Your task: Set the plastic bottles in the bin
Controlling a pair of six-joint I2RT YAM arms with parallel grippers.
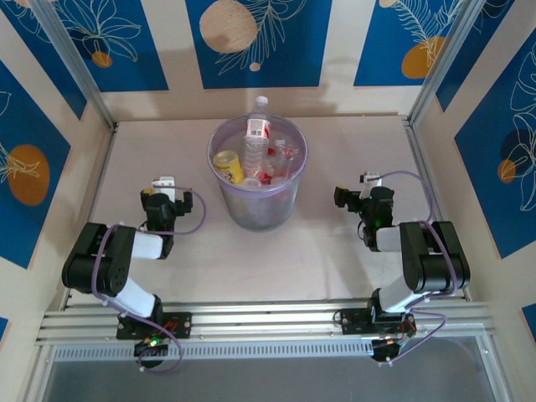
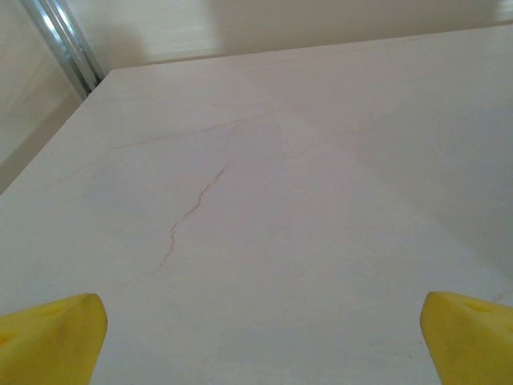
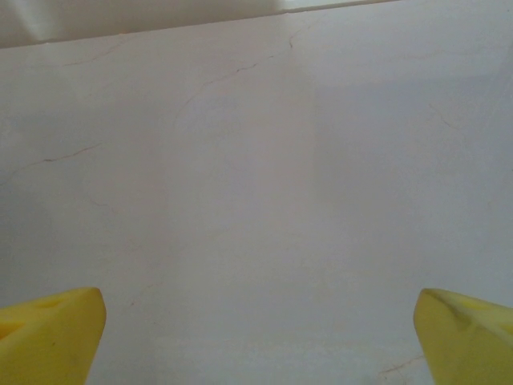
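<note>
The bin, a round translucent lavender-grey bucket, stands at the middle of the table. Several plastic bottles and a can lie inside it: a tall clear one with a red label and white cap leans at the back, the yellow can rests at the left, and others with red parts are piled beside them. My left gripper sits low to the left of the bin, apart from it. My right gripper is to the bin's right. Both are open, with bare table between the yellow fingertips.
The pale table has hairline cracks. Metal frame posts stand at the back corners and patterned blue walls close three sides. An aluminium rail runs along the near edge under both arm bases.
</note>
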